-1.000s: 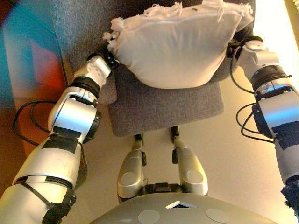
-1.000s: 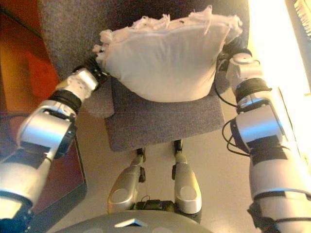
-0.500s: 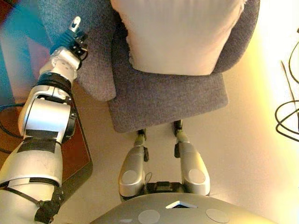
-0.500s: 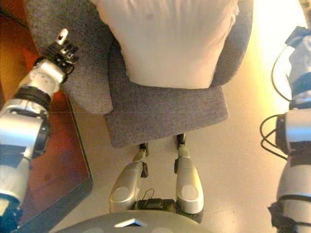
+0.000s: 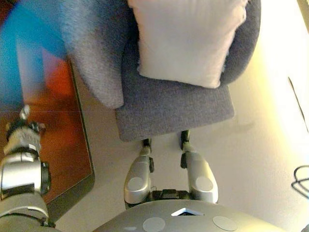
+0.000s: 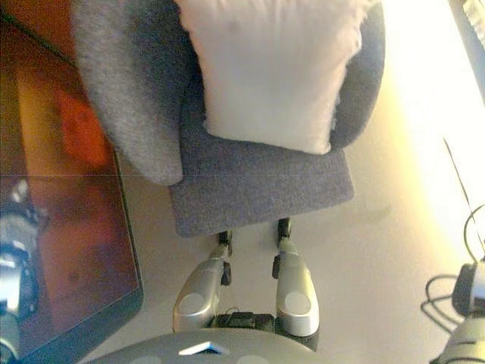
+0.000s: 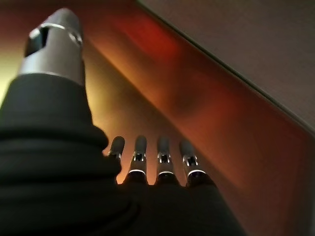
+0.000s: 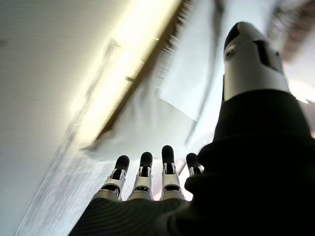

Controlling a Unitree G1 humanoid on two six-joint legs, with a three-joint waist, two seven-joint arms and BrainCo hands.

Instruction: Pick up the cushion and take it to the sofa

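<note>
There is one white cushion (image 5: 186, 41), and it sits on the seat of one grey sofa chair (image 5: 174, 108), leaning back against the chair's backrest. The cushion fills most of the space between the two fat grey armrests. One armrest (image 5: 94, 53) is on the robot's left side and the other one (image 5: 244, 48) is on the right side, partly hidden behind the cushion. No hand is touching the cushion. The left hand (image 5: 21, 126) is low down on the left side, well away from the chair, above one dark reddish-brown table (image 5: 63, 135) with a dark rim. In the left wrist view, the left hand (image 7: 147, 169) has its fingers (image 7: 162, 152) straight in a row and its thumb (image 7: 54, 44) sticking out apart from them, and it holds nothing. Past them there is the reddish table top. The right hand does not show in the head views. In the right wrist view, the right hand (image 8: 162, 196) also has straight fingers (image 8: 142, 169) and a thumb (image 8: 251, 59) held apart, and it is empty too. Past that hand there is a pale floor and a bright strip of light (image 8: 128, 64). The floor (image 5: 256, 164) around the chair is pale cream.
</note>
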